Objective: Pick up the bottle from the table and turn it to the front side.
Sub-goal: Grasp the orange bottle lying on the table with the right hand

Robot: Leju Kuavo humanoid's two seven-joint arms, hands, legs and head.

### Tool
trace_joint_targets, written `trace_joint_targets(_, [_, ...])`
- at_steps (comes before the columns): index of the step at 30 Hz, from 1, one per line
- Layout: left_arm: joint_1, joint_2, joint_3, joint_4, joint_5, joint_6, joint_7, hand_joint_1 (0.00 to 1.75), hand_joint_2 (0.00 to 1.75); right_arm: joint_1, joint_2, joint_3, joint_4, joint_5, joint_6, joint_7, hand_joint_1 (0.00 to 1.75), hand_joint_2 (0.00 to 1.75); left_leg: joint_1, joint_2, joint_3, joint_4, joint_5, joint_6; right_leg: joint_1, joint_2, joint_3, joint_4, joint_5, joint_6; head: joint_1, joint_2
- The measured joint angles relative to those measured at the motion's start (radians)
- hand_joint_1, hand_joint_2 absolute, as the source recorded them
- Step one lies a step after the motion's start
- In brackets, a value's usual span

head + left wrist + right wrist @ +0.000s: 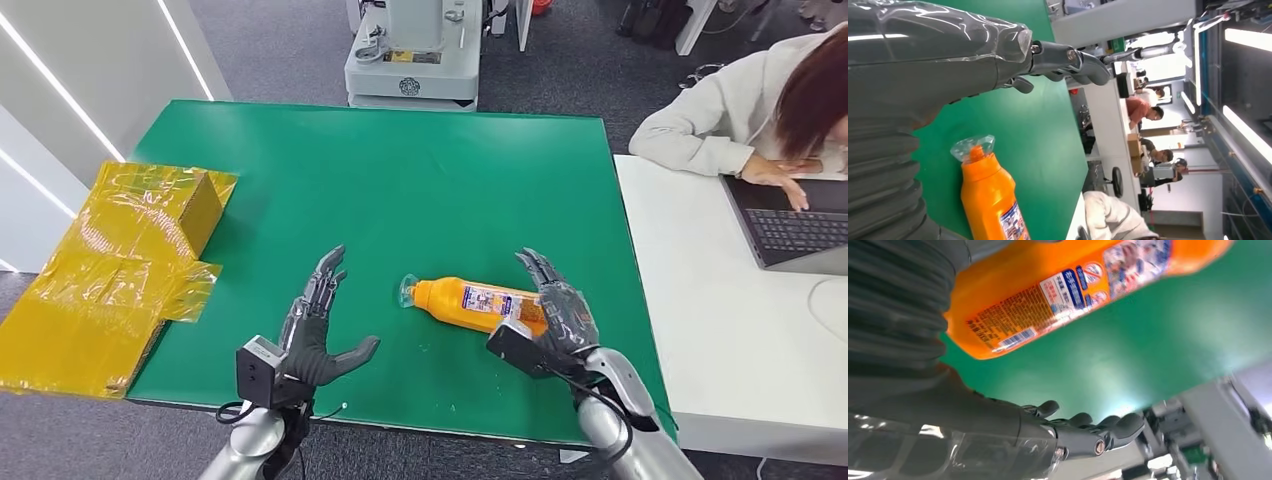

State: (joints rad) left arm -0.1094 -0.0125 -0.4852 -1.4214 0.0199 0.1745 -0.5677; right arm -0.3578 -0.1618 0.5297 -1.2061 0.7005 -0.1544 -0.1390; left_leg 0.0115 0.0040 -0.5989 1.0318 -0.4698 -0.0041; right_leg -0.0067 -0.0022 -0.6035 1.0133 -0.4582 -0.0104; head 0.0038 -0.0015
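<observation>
- You see the orange bottle lying on its side on the green table, near the front edge, its clear-capped neck pointing toward your left hand and its base at your right hand
- Your right hand sits at the bottle's base end with its fingers stretched out straight past the far side of the bottle; the right wrist view shows the fingers extended and apart from the bottle's printed label, so the hand is spread and holds nothing, though you cannot tell from these views whether the palm touches the base
- Your left hand hovers over the table beside the cap end, well short of touching it, fingers straight and thumb spread wide, holding nothing
- In the left wrist view the bottle's neck and clear cap lie close to the hand's ribbed cover
- A yellow-wrapped box lies at the table's left edge
- A person sits at a white table to the right, a hand on a laptop
- A grey machine base stands beyond the far edge of the green table
</observation>
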Motion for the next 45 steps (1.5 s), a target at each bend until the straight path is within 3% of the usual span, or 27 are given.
trace_joint_targets(8, [0.0,-0.005,0.0,0.0,-0.022,-0.033,0.025,0.0,1.75,-0.14,-0.007,0.114,0.162,0.032,0.162,0.036,0.0,1.75,0.0,0.0,0.0,0.0,0.0,0.0,0.0,0.0,0.0,0.0,-0.001,0.0,0.0,0.0])
trace_joint_targets(17, [0.002,-0.005,0.028,0.0,0.108,-0.209,0.106,0.0,1.75,-0.318,-0.049,0.241,0.271,-0.137,0.526,0.047,0.02,1.75,0.0,0.001,0.002,0.0,0.0,0.0,0.0,0.0,0.001,0.0,0.0,0.0,0.0,0.0])
trace_joint_targets(20, [0.005,-0.002,0.044,0.0,0.182,-0.277,0.126,0.0,1.75,-0.384,-0.068,0.304,0.301,-0.159,0.622,0.056,0.33,1.75,0.0,0.0,0.002,0.0,0.0,0.0,0.0,0.0,0.002,0.0,0.0,0.0,0.0,0.0])
trace_joint_targets(22, [0.007,0.001,0.051,0.003,0.217,-0.305,0.132,0.0,1.75,-0.423,-0.082,0.346,0.314,-0.171,0.677,0.067,0.72,1.75,0.0,-0.001,0.002,0.0,0.0,0.0,0.0,-0.001,0.002,0.0,0.0,0.0,0.0,0.0])
trace_joint_targets(24, [0.007,0.005,0.058,0.009,0.245,-0.328,0.141,0.0,1.75,-0.46,-0.094,0.39,0.325,-0.185,0.729,0.077,0.96,1.75,0.0,-0.001,0.002,0.0,0.0,0.0,0.0,-0.001,0.002,0.0,0.0,0.0,0.0,0.0])
trace_joint_targets(26, [0.004,0.007,0.063,0.016,0.267,-0.346,0.149,0.0,1.75,-0.492,-0.105,0.431,0.332,-0.196,0.766,0.089,0.92,1.75,0.0,-0.001,0.002,0.0,0.0,0.0,0.0,-0.001,0.001,0.0,0.0,0.0,0.0,0.0])
trace_joint_targets(27, [0.001,0.008,0.064,0.019,0.276,-0.355,0.154,0.0,1.75,-0.506,-0.111,0.45,0.335,-0.201,0.776,0.096,0.9,1.75,0.0,-0.001,0.002,0.0,0.0,0.0,0.0,-0.001,0.001,0.0,0.0,0.0,0.0,0.0])
trace_joint_targets(28, [-0.002,0.009,0.064,0.022,0.286,-0.363,0.159,0.0,1.75,-0.518,-0.118,0.469,0.336,-0.205,0.782,0.105,0.99,1.75,0.0,-0.001,0.002,0.0,0.0,0.0,0.0,-0.001,0.001,0.0,0.0,0.0,0.0,0.0])
trace_joint_targets(31, [-0.012,0.009,0.064,0.029,0.305,-0.38,0.175,0.0,1.75,-0.536,-0.15,0.524,0.327,-0.221,0.776,0.128,1.47,1.75,0.0,-0.002,0.002,0.0,0.0,0.0,0.0,-0.002,0.001,0.0,0.0,0.0,0.0,0.0])
trace_joint_targets(34, [-0.014,0.008,0.065,0.032,0.31,-0.382,0.184,0.0,1.75,-0.537,-0.199,0.558,0.293,-0.232,0.762,0.147,1.74,1.75,0.0,-0.002,0.001,0.001,0.0,0.0,0.0,-0.002,0.002,0.0,0.0,0.0,0.0,0.0])
trace_joint_targets(41, [-0.001,0.007,0.071,0.042,0.304,-0.398,0.175,0.0,1.75,-0.538,-0.314,0.609,0.217,-0.291,0.735,0.139,1.75,1.75,0.0,-0.002,0.002,0.001,0.0,0.0,0.0,-0.002,0.003,0.0,0.0,0.0,0.0,0.0])
trace_joint_targets(45, [0.01,0.004,0.083,0.045,0.272,-0.393,0.157,0.0,1.75,-0.496,-0.328,0.595,0.212,-0.402,0.618,0.088,1.75,1.75,0.0,-0.002,0.002,0.001,0.0,0.0,0.0,-0.002,0.003,0.0,0.0,0.0,0.0,0.0])
